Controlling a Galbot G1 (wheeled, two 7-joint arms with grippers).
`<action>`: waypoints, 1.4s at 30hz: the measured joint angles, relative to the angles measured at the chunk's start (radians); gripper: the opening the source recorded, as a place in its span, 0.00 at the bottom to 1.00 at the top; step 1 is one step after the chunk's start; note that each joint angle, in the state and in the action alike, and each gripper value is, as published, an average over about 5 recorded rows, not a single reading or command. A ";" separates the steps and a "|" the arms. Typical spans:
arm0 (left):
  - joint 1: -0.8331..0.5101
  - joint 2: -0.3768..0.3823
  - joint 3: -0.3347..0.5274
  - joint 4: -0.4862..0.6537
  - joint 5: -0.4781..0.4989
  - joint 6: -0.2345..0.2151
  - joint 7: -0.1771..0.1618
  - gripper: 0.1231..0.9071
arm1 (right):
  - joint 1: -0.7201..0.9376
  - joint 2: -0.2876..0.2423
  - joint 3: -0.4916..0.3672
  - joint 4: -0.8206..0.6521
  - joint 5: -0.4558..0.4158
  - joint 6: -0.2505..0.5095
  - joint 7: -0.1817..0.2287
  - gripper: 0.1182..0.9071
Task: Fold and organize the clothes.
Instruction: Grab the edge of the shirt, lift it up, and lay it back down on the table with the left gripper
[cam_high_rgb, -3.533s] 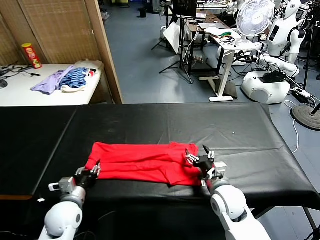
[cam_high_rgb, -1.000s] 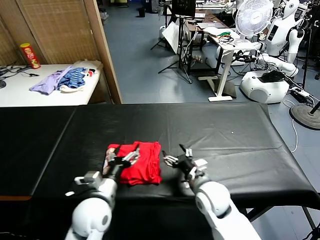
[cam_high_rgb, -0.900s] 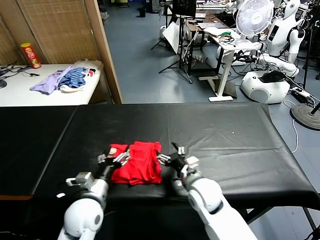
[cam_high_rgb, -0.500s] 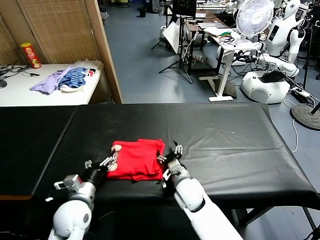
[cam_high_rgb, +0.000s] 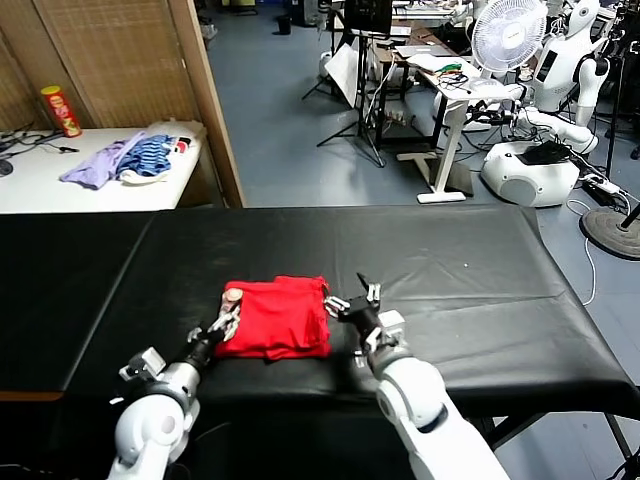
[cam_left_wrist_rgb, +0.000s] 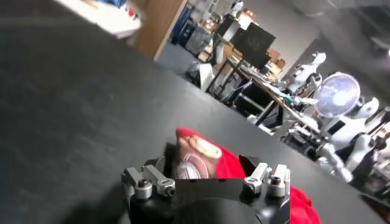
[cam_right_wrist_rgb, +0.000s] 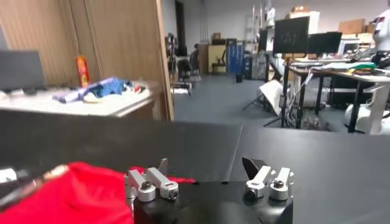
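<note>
The clothes, one red T-shirt, lie folded into a compact square near the front of the black table. My left gripper is open at the shirt's left edge. In the left wrist view its wide jaws frame the shirt's corner, where a brown-and-white print shows. My right gripper is open at the shirt's right edge, just clear of the cloth. In the right wrist view it holds nothing, and the red shirt lies to one side of it.
A white side table at the back left carries a lilac garment, a blue-striped garment and a red can. A wooden partition stands behind. Desks, a fan and another robot stand beyond the table.
The long red strip has become a compact square. Over the last second my left gripper has moved slightly in over the shirt's left edge. The right one has shifted away from the right edge.
</note>
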 joint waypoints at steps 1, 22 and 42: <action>-0.001 -0.001 -0.001 0.002 -0.017 0.002 -0.002 0.81 | -0.009 -0.001 0.006 0.012 0.002 0.000 0.000 0.86; 0.026 0.023 0.012 -0.027 0.515 -0.078 -0.011 0.04 | -0.126 0.010 0.084 0.097 -0.158 -0.122 0.079 0.86; 0.075 0.389 -0.136 -0.133 0.999 -0.011 -0.031 0.04 | -0.144 0.019 0.099 0.107 -0.167 -0.128 0.072 0.86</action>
